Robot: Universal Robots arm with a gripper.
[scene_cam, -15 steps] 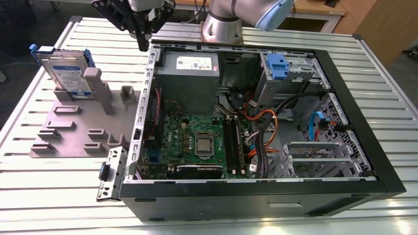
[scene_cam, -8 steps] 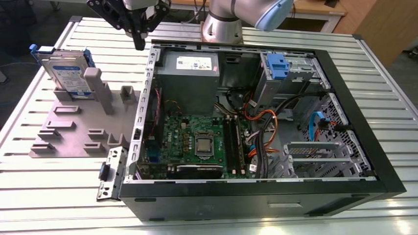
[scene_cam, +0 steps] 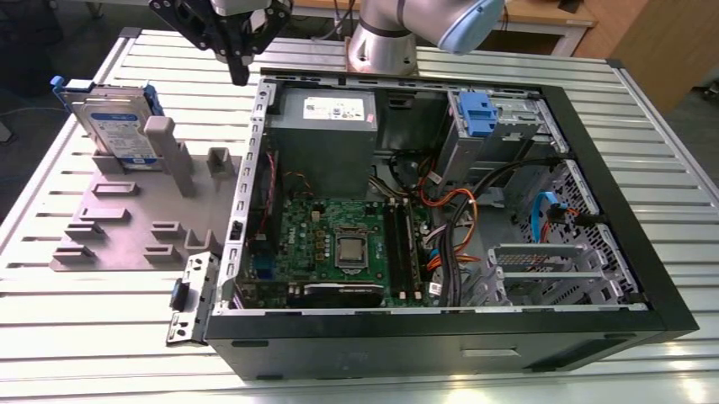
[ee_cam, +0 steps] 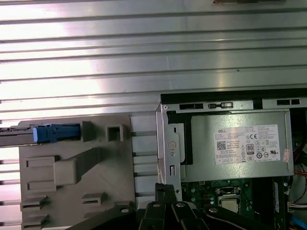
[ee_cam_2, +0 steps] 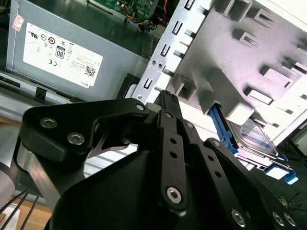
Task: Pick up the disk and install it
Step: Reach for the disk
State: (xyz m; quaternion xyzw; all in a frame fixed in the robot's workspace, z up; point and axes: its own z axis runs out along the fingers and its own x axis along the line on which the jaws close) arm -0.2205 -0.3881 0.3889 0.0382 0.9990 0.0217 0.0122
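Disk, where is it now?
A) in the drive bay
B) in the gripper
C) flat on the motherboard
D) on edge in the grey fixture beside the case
D: the disk stands on edge in the grey fixture at the exterior view's left, apart from the gripper.

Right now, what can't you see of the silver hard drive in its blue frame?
- Exterior view: silver hard drive, lower edge hidden in the grey slotted fixture; black gripper cut off by the frame edge.
- First wrist view: drive edge-on, label unseen.
- Second wrist view: drive partly behind the fixture.
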